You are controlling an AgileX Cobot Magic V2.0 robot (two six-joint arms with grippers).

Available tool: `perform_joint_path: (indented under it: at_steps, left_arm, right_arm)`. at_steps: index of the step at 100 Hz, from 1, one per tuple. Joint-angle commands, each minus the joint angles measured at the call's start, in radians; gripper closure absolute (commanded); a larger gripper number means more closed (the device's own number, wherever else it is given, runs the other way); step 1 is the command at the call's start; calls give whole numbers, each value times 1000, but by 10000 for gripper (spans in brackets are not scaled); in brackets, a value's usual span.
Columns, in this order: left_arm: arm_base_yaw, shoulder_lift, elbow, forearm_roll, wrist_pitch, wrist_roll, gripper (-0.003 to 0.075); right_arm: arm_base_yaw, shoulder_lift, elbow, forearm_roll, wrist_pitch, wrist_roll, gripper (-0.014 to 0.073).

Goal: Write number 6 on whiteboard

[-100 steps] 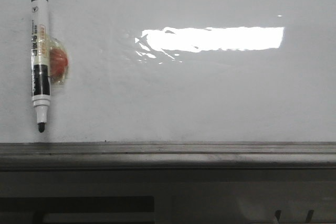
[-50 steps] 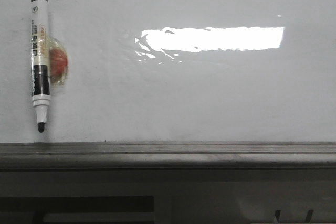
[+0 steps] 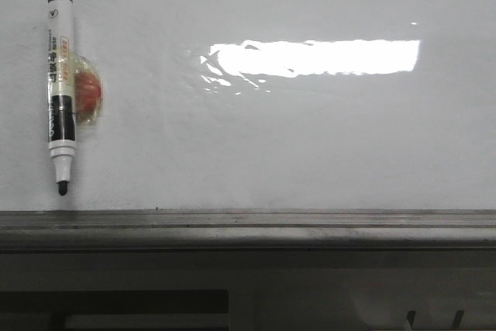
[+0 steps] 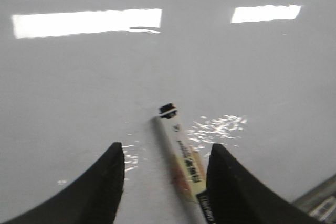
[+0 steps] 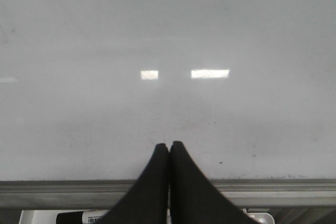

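The whiteboard [image 3: 294, 145] fills the front view, glossy white with a bright rectangular reflection; no drawn number 6 shows on it. A black-and-white marker pen [image 3: 60, 91] hangs upright at its left, tip down, against an orange-red holder [image 3: 87, 94]. In the left wrist view my left gripper [image 4: 165, 156] is open, its fingers either side of the marker [image 4: 184, 161] without touching it. In the right wrist view my right gripper [image 5: 169, 145] is shut and empty, over the board [image 5: 168, 51] near its lower rail. Neither gripper shows in the front view.
A grey metal edge rail [image 3: 248, 226] runs along the board's lower edge, with a dark grey panel [image 3: 310, 292] below. In the right wrist view a second marker [image 5: 84, 216] lies in a white tray under the rail [image 5: 63, 190].
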Motion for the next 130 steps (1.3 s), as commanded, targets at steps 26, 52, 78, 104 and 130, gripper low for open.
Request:
perform_joint_path:
  at_steps: [26,52,78,104,130]
  left_arm:
    - [-132,181,-26,-175,-86,0,241]
    - [-134,334,-26,-218,-89,0,240]
    - [-134,427,-26,-198,-130,22,240]
    - [-134,454,-28,-223,-167,22,240]
    - [-222,468,-28,-213,-218,22,240]
  right_arm:
    - [-6,16,-38,-2,-91,-8,657]
    - [-6,16,-38,-2,-91,-8,657]
    - [-6,16,-38,-2,-91,-8,657]
    - [-6,16,-38,-2,-91,-8,657]
    - [-6,16,-38,-2,-91,-8,657]
